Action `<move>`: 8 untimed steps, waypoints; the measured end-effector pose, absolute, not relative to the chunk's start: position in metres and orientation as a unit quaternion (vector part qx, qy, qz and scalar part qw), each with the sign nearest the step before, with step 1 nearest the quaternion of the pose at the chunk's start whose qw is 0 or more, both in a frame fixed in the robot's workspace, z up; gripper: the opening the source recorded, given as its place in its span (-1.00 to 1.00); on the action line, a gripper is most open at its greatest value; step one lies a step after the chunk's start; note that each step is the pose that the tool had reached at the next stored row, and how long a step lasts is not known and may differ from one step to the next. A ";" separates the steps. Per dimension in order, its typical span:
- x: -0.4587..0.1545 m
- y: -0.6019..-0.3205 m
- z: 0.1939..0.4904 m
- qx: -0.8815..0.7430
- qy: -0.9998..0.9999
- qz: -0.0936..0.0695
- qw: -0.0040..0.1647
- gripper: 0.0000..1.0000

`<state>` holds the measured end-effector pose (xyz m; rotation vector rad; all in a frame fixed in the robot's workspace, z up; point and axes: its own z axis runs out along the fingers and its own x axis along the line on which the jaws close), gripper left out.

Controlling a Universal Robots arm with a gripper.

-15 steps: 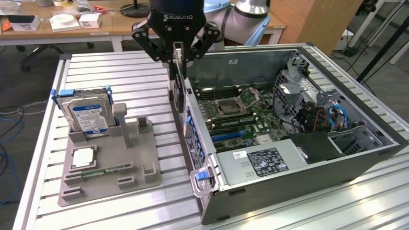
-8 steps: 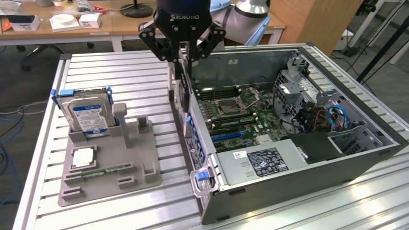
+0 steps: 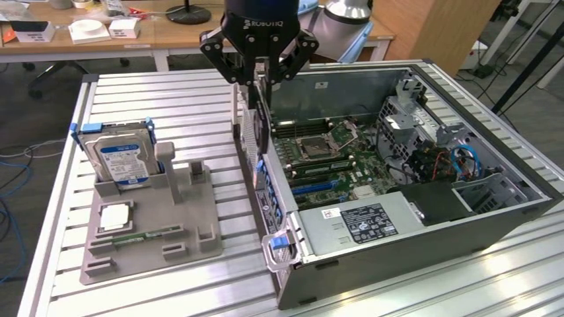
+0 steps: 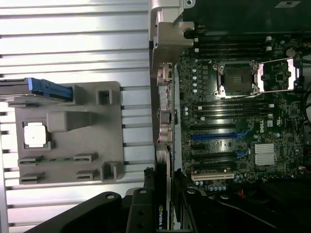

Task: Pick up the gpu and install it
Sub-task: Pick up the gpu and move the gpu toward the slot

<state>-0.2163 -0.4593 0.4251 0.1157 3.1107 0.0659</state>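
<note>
The jaws are pinching the top edge of the thin dark gpu card with a silvery metal end bracket (image 3: 255, 132), which hangs straight down from them on edge. The pick-up looks done: the card is off the surface and clear of the grey moulded parts holder (image 3: 189, 218). It is in the air at the wall of the open grey computer case (image 3: 493, 218) on the exterior view's left, between the holder and the green motherboard (image 3: 326, 152). Installing remains, by my judgement: the card is not seated, and the blue expansion slot (image 4: 214, 137) lies bare. A boxy hard drive with a blue-white label (image 3: 119, 158) stands in the holder on the slatted aluminium surface (image 3: 158, 99).
</note>
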 end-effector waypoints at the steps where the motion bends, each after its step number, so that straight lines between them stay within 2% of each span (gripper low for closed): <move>1: -0.215 -0.459 0.425 0.037 0.999 0.021 0.014 -0.47; 8: -0.208 -0.459 0.425 0.037 0.999 0.021 0.014 -0.47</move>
